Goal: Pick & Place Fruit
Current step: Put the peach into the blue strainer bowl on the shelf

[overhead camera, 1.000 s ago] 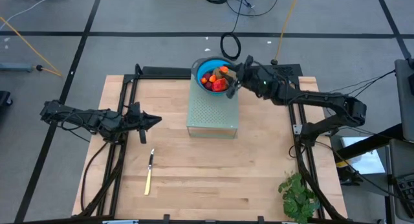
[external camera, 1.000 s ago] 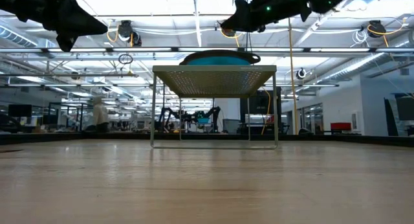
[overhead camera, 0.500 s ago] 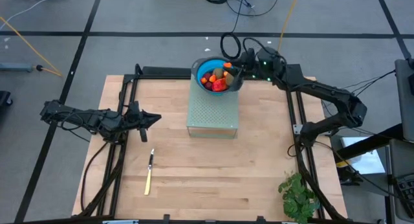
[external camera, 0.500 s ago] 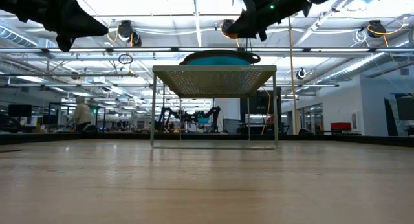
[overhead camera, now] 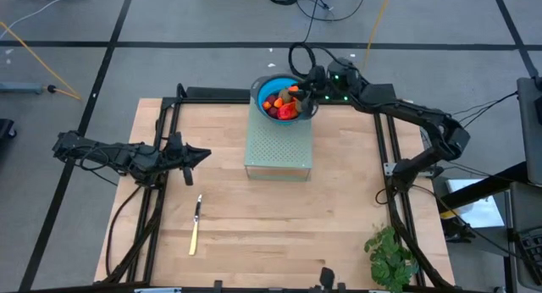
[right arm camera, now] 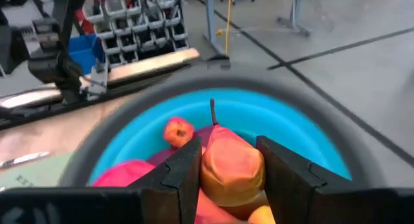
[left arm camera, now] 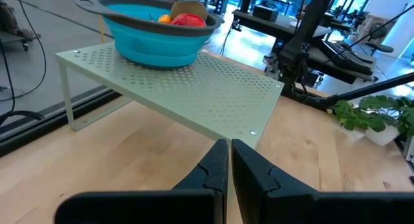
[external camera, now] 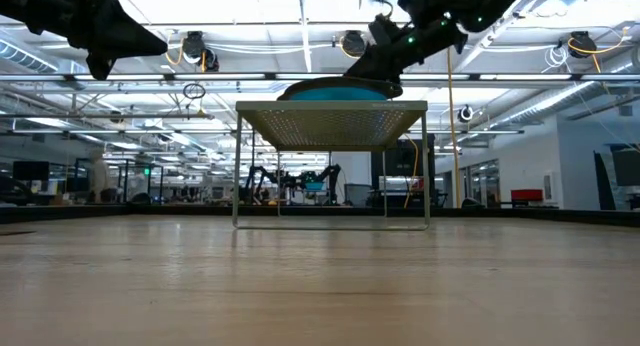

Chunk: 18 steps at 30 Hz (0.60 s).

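A blue bowl (overhead camera: 269, 88) with a grey rim stands on a pale green perforated rack (overhead camera: 279, 147) at the table's far middle. It holds fruit: a small orange piece (right arm camera: 177, 130), red pieces (overhead camera: 286, 111) and others. My right gripper (overhead camera: 307, 93) reaches in over the bowl's right rim, shut on a red-and-yellow piece of fruit (right arm camera: 231, 167) with a dark stem. My left gripper (overhead camera: 206, 157) waits shut above the table's left side, pointing toward the rack. My right gripper pinches the red-and-yellow fruit's two sides (right arm camera: 208, 172) between its two fingers (right arm camera: 183, 175). The fingers come nearly level from the table's right, tipped a little down. The fruit sits stem-forward inside the bowl's rim; whether it rests on the fruit beneath, I cannot tell.
A yellow-handled knife (overhead camera: 195, 227) lies on the wooden table near the left front. A leafy green plant (overhead camera: 391, 257) stands at the right front corner. Black frame rails (overhead camera: 161, 124) run along the table's left and right sides.
My right arm has swung toward the table's far edge and turned, so its gripper now comes at the bowl from the right. The fingertips have tipped down toward the bowl with the fruit still between them.
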Tool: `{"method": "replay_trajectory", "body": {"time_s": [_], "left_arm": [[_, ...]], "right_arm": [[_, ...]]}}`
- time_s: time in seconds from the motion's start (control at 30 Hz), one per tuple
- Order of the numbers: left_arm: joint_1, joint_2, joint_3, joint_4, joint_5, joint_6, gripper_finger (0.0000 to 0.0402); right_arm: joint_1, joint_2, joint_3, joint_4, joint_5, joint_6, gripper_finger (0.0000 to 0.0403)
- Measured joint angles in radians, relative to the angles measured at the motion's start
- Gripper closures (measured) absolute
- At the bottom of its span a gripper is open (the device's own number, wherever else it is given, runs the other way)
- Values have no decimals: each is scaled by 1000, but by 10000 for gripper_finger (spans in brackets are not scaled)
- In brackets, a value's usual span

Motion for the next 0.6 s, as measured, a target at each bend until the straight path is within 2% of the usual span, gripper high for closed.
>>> {"method": "replay_trajectory", "body": {"time_s": [0.1,0.47,0.6], "left_arm": [[0,0,0,0,0,-3,382],[0,0,0,0,-18,-6,382],[0,0,0,0,-25,-4,382]], "right_arm": [[-4,28,-1,8,-33,-1,268],[-12,40,-1,16,-35,9,268],[-12,40,-1,14,-36,58,268]]}}
